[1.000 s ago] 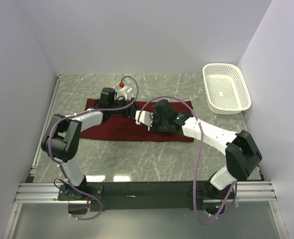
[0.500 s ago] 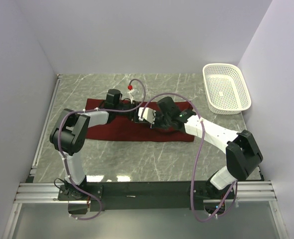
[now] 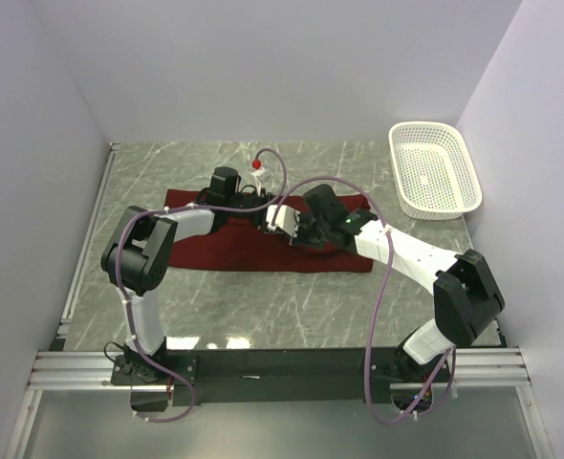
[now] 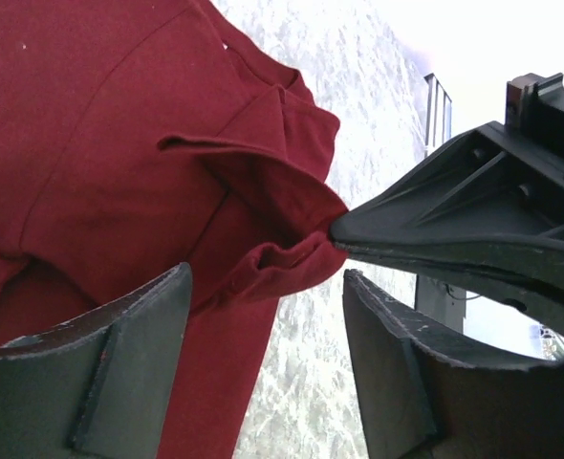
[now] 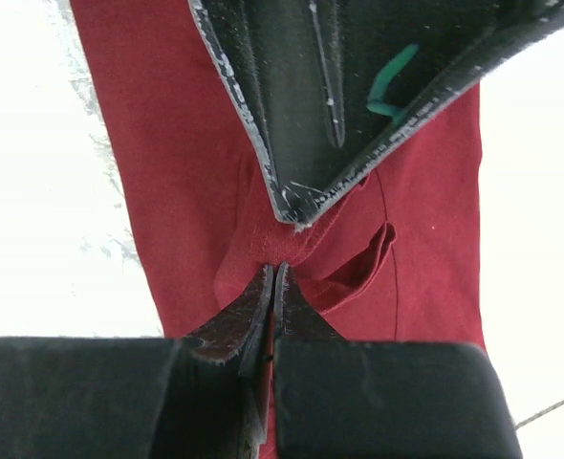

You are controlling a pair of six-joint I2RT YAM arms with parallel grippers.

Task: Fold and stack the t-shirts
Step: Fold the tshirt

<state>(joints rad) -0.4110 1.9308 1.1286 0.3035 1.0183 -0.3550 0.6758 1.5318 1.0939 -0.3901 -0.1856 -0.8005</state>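
Shirt (image 3: 220, 253) lies flat toward the counter's (image 3: 292, 306) far edge, with the right tool (image 5: 273, 273) pinching a raised fold, while the left tool (image 4: 268, 285), jaws spread, has closed in to straddle that fold, so a two-handed fold appears imminent.

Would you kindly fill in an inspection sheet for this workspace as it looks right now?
Surface: grey marbled table.
Job's things: one dark red t-shirt lying across the middle, with a fold of cloth raised between the arms.
Clutter: white mesh basket at the far right corner, nothing seen in it.
Grippers: left gripper open, its jaws on either side of the raised fold; right gripper shut on the t-shirt at that fold.
Cables: purple cables loop off both arms.
Surroundings: plain white walls on three sides.
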